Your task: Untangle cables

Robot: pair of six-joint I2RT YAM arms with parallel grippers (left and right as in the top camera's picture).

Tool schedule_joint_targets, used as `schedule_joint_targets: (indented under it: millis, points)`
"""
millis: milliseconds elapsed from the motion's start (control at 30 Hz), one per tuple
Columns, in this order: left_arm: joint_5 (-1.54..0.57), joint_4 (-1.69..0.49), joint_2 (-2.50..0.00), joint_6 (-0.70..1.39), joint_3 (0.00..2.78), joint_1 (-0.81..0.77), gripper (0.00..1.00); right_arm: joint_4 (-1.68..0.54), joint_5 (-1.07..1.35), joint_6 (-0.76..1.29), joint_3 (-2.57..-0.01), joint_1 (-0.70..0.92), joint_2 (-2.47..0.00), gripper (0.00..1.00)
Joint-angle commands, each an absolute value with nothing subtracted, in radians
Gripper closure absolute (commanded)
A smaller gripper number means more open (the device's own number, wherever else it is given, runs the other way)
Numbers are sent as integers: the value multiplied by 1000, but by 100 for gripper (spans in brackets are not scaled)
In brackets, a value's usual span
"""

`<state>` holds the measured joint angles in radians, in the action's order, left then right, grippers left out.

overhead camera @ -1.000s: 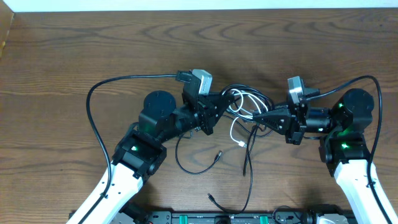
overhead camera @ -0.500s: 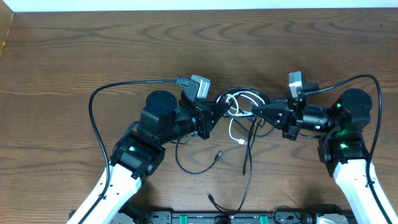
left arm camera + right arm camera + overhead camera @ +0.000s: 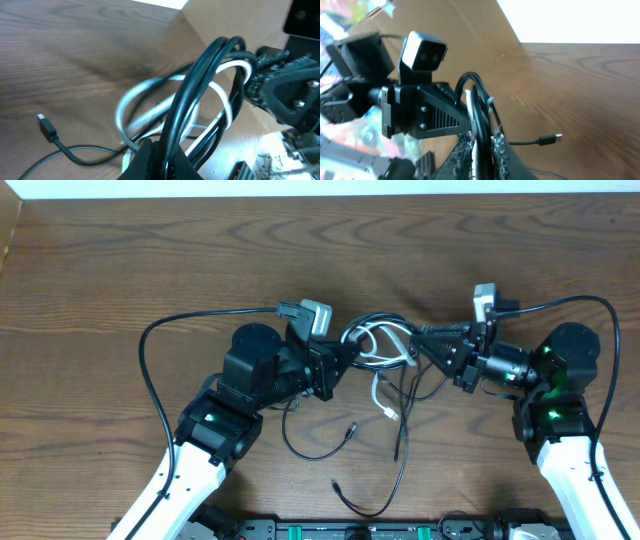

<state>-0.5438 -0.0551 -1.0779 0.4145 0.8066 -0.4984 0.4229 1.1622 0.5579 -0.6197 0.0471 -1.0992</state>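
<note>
The cables [image 3: 383,345], black loops tangled with a white one, hang in a bundle between my two grippers above the table's middle. My left gripper [image 3: 345,358] is shut on the black loops [image 3: 200,85], and the white loop [image 3: 150,95] threads through them. From the other side my right gripper [image 3: 418,338] pinches a white and a black strand [image 3: 479,107] between its rough pads. Loose ends trail toward the front: a white plug [image 3: 390,413], a black plug [image 3: 350,430] and a long black tail [image 3: 400,455].
Thick black arm cables arc out on the left [image 3: 150,370] and right [image 3: 600,320]. A cardboard wall [image 3: 8,230] stands at the far left edge. In the right wrist view, the left arm's camera [image 3: 422,50] sits close behind the bundle.
The right gripper has moved toward the table's far side, while the bundle has stayed about where it was. The right gripper also turned. The long black tail slid along the table.
</note>
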Motion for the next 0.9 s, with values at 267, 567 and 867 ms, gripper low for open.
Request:
schedule_joint_targets:
  millis: [267, 567, 867]
  points:
    - [-542, -53, -1070, 394, 811, -489, 93, 425, 1128, 521, -626, 40, -1093, 74]
    - [-542, -52, -1070, 394, 811, -489, 93, 406, 1139, 366, -626, 40, -1093, 44]
    - [-625, -52, -1071, 396, 811, -490, 93, 318, 1115, 71, -626, 41, -1093, 34]
